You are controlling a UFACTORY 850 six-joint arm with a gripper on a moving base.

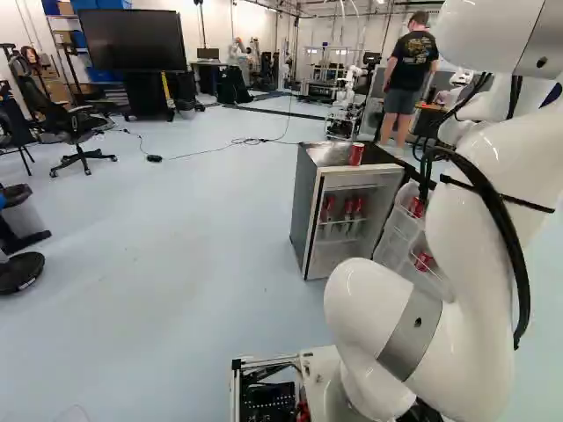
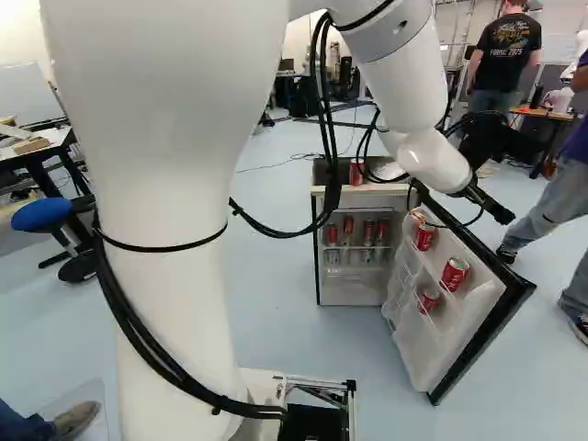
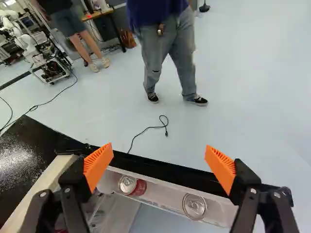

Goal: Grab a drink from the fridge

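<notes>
Nearest, the white arm rises and reaches over to the black claw, which hangs over the fridge's open door. The claw is spread wide, its 2 orange pads well apart with nothing pinched between them.

The drinks are red cans, and they sit in several places. The door's white shelves carry 3: an upper can, a middle can and a lower can. In the wrist view 2 can tops show in the door, below the claw and clear of both pads.

Beside the door stands the small fridge, grey-sided. On its inner shelf is a row of red containers; cans or bottles, I can't tell. Another red can stands upright on the fridge's dark top.

Past the door, a thin black cable lies on the floor, and beyond it a person in jeans stands facing the claw. Farther off are another robot, a black office chair and, behind the chair, a large dark screen.
</notes>
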